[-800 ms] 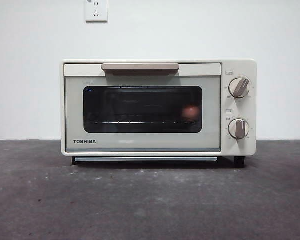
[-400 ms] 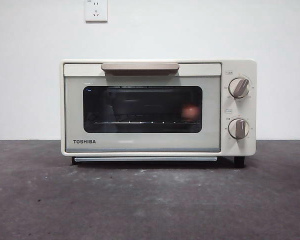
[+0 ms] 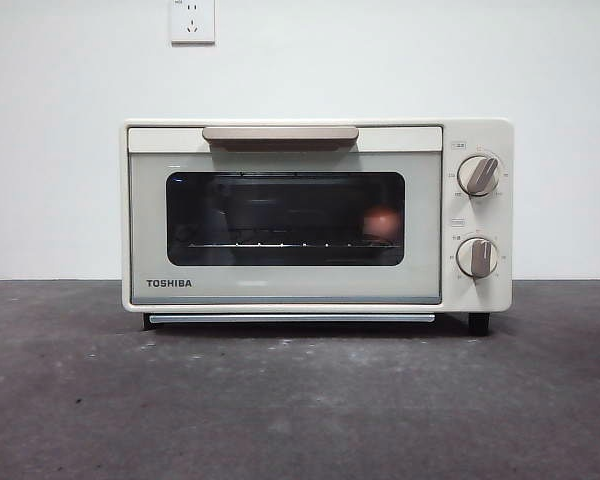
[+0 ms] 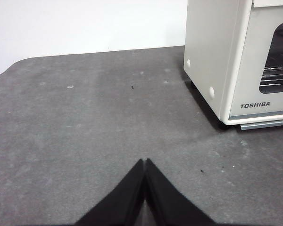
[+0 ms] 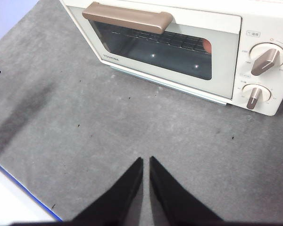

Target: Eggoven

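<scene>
One egg [image 3: 382, 222], one oven [image 3: 316, 216], two knobs [image 3: 478, 175]

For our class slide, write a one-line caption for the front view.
Egg sits on the rack inside the closed toaster oven on a grey table.

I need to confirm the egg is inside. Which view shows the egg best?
The front view: the egg sits on the rack behind the oven window, at its right end, whole outline visible. The right wrist view catches only a reddish sliver. The left wrist view shows no egg.
</scene>
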